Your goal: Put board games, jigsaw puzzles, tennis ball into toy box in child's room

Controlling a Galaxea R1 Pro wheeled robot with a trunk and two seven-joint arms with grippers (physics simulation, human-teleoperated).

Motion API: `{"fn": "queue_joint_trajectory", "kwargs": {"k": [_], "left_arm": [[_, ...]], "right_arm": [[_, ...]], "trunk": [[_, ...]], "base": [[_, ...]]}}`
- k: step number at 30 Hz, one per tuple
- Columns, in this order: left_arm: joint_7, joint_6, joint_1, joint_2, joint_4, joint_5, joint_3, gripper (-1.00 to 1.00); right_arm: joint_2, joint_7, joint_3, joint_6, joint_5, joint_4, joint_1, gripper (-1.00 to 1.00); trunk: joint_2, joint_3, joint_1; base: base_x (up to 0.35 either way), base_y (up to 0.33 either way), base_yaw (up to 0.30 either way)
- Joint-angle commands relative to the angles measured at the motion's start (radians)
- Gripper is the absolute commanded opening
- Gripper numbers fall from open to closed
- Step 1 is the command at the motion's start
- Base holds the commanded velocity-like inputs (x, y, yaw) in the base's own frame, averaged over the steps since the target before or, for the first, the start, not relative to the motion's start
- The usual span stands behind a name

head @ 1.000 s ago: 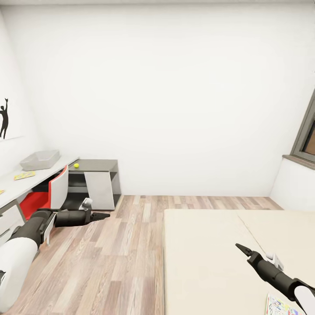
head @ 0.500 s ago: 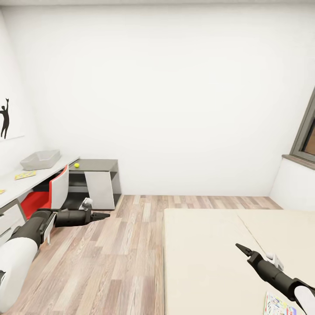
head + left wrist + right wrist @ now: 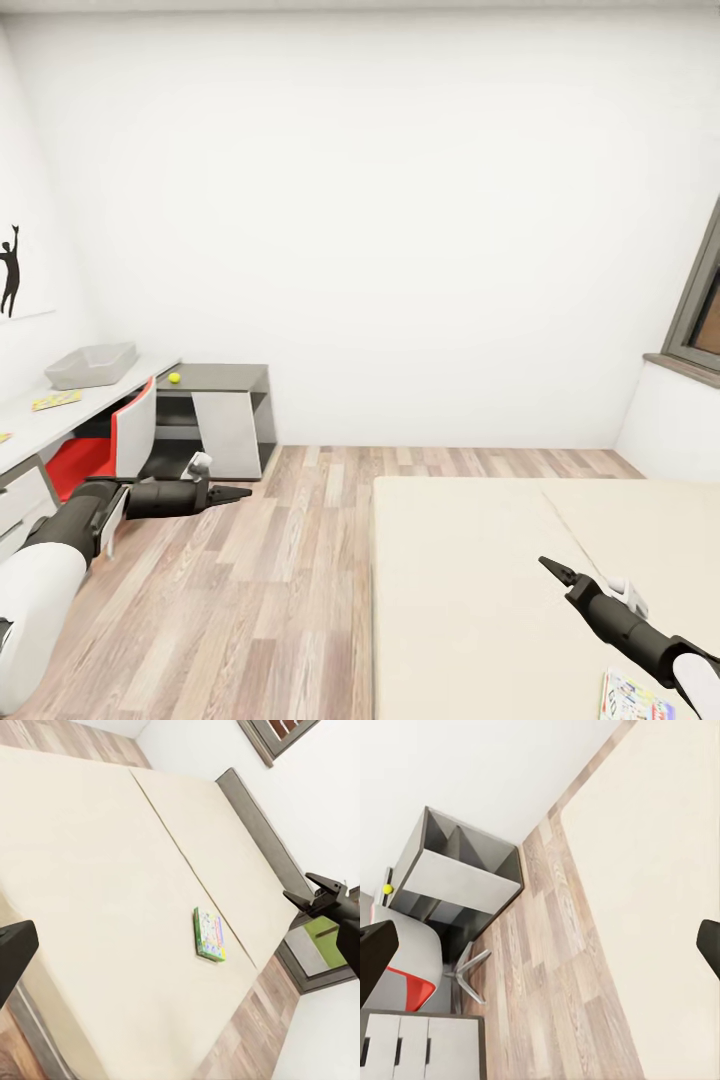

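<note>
A green-edged cartoon-covered board game (image 3: 210,934) is seen flat on the bed (image 3: 470,590); wide wood floor (image 3: 260,590) lies alongside. Both claws are spread, empty.

At the frame's left edge in the head view, the toy box (image 3: 90,364) sits on the table (image 3: 60,420), with a jigsaw puzzle (image 3: 56,401) just before it. The tennis ball (image 3: 175,378) lies on the table's lower section to the right. The bed (image 3: 480,590) fills the lower right, a board game (image 3: 632,697) on it at the bottom edge.

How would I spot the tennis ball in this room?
Find the long table along the left wall. Follow it to its lower dark grey end section, past the red chair. The tennis ball lies there alone: small, round, yellow-green, unlike the flat things nearby.
</note>
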Motion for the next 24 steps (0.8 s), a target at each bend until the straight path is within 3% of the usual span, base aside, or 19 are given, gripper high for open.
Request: {"fn": "queue_joint_trajectory", "kwargs": {"k": [1,24], "left_arm": [[-0.008,0.011,0.000,-0.001,0.000,-0.011,0.007,1.00],[-0.008,0.009,0.000,-0.009,0.000,-0.011,0.008,1.00]], "right_arm": [[0.000,0.002,-0.002,0.006,-0.003,0.000,0.000,1.00],[0.000,0.003,-0.002,0.006,-0.002,0.000,0.000,1.00]], "trunk": [[-0.001,0.000,0.000],[-0.001,0.000,0.000]], "base": [[0.000,-0.165,0.000],[0.000,-0.208,0.000]]}}
